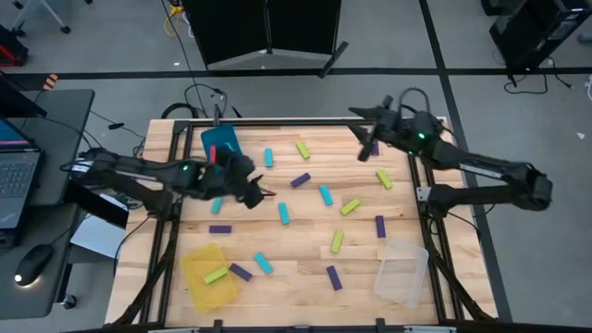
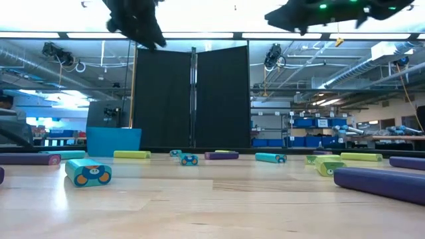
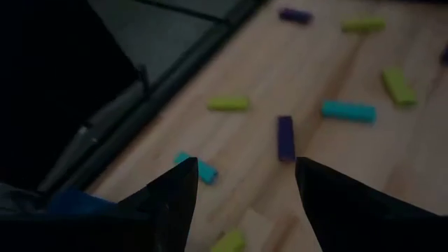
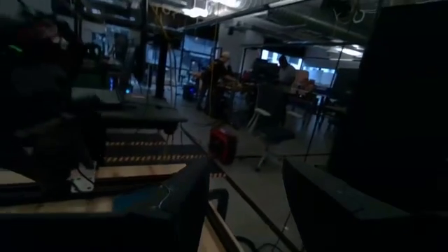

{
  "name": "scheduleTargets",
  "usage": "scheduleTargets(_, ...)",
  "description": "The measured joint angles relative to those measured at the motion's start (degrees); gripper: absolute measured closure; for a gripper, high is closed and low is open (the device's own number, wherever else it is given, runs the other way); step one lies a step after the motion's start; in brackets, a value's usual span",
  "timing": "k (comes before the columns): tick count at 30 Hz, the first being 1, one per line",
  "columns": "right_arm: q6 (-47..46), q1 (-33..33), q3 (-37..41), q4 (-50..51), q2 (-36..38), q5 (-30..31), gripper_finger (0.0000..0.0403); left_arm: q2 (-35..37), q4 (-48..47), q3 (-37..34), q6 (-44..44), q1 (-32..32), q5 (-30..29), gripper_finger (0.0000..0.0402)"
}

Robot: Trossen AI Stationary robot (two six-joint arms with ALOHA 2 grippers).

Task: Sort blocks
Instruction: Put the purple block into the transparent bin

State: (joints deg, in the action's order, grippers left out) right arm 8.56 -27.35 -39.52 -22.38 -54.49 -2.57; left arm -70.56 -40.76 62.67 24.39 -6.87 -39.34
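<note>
Seen from above, the blocks (image 1: 324, 194) lie scattered over the middle of the wooden tabletop (image 1: 296, 268), in cyan, lime and purple, most of them flat and apart from one another. The left gripper (image 1: 262, 192) hangs over the left-centre of the frame with its fingers spread and nothing between them; a cyan block (image 1: 284, 214) lies just to its lower right and a purple block (image 1: 300, 180) a little to its upper right, neither touching it. In the left wrist view the open fingers (image 3: 175, 199) frame wood and a lime block below them, with a purple block (image 3: 285, 138) and a cyan block (image 3: 197, 168) on the tabletop beyond. The right gripper (image 1: 356, 114) sits at the upper right edge of the tabletop, raised, its fingers parted and empty, well away from most blocks; a purple block (image 1: 371, 148) lies below it. A teal bin (image 1: 220, 141) stands at upper left, a yellow bin (image 1: 208, 276) holding one lime block (image 1: 215, 275) at lower left, and a clear bin (image 1: 402, 270) at lower right.
</note>
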Motion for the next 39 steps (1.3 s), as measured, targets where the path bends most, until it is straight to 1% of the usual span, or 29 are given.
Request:
scheduleTargets(4,-2.7,0.1,6.0,0.1,7.1,0.0,0.0209,-4.0,4.2,0.0,-4.5,6.7,9.0,0.0153)
scheduleTargets(6,-3.9,0.4,8.7,0.1,10.0,0.0,0.0209,-6.4,7.8,0.0,-6.5,9.8,13.3,0.0153)
scheduleTargets(10,-5.9,1.1,12.9,0.3,14.3,0.0,0.0209,-12.6,17.6,0.0,-10.7,15.4,23.1,0.0153)
scheduleTargets(13,-7.0,1.8,14.7,0.3,16.3,0.0,0.0209,-18.0,22.5,1.4,-13.0,18.1,27.8,0.0153)
scheduleTargets(16,-7.4,2.5,15.3,0.2,17.2,0.0,0.0209,-23.9,24.7,4.5,-14.5,19.6,29.2,0.0153)
scheduleTargets(21,-6.8,3.3,15.4,0.3,17.3,0.0,0.0209,-34.5,24.1,12.2,-15.0,20.5,30.5,0.0153)
scheduleTargets(25,-6.0,3.3,15.4,0.7,17.3,0.0,0.0209,-41.9,17.8,20.0,-15.4,20.4,31.1,0.0151)
scheduleTargets(28,-5.7,3.3,15.4,1.4,17.4,0.0,0.0209,-46.2,12.3,24.0,-16.4,20.4,30.5,0.0145)
scheduleTargets(31,-5.4,3.3,15.4,2.8,17.4,0.0,0.0209,-47.9,11.4,25.3,-16.6,20.5,30.3,0.0136)
scheduleTargets(35,-5.1,3.3,15.4,4.6,17.4,0.0,0.0209,-48.0,11.5,25.3,-16.8,20.5,31.0,0.0125)
scheduleTargets(39,-5.0,3.3,15.4,5.3,17.4,0.0,0.0209,-48.0,11.3,25.3,-16.9,20.5,31.1,0.0123)
